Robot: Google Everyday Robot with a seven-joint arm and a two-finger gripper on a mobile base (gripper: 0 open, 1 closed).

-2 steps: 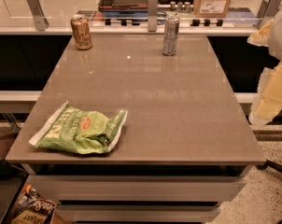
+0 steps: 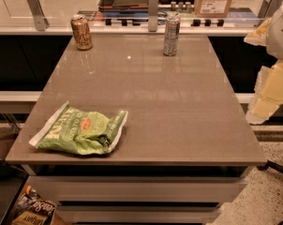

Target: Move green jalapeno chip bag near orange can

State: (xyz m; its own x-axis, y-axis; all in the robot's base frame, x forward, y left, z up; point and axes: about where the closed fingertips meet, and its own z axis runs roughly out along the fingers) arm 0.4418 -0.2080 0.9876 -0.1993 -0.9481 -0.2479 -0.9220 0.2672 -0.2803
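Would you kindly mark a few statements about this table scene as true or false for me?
1. The green jalapeno chip bag lies near the front left corner of the table. True.
2. The orange can lies on its side. False: it stands upright near the far left corner.
3. The pincer grips the bag. False: it is at the right edge of the view, beyond the table's side, apart from the bag.
4. The silver can stands near the far edge, to the right of the orange can. True.
5. The bag touches the orange can. False: they sit at opposite ends of the table's left side.
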